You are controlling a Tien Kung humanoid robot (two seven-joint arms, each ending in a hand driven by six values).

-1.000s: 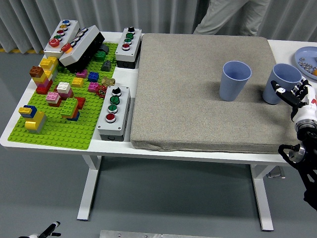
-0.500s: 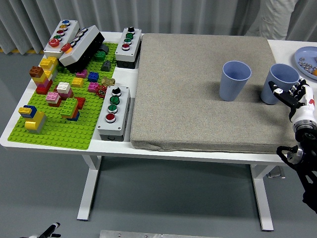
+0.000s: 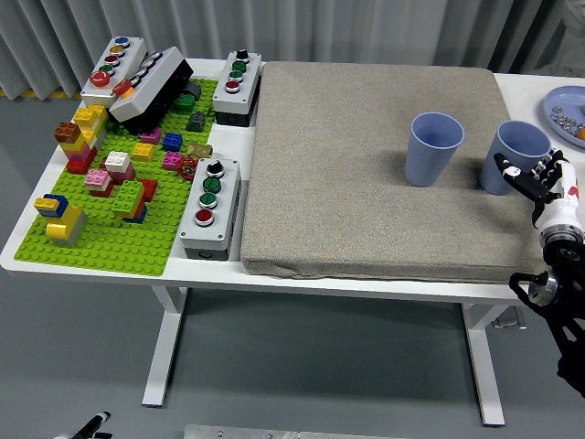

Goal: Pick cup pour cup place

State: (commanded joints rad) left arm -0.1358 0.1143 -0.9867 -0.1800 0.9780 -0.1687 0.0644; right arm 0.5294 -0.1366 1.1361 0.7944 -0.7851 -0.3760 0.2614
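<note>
Your right hand reaches in from the right edge with its fingers curled against the near side of the right-hand blue cup, though you cannot tell from this angle whether the grip has fully closed. That cup stands upright at the right edge of the grey mat, just beside a second blue cup, also upright and untouched further left. A green brick board and several button boxes fill the table's left side. Your left hand is just visible at the bottom edge of the view.
</note>
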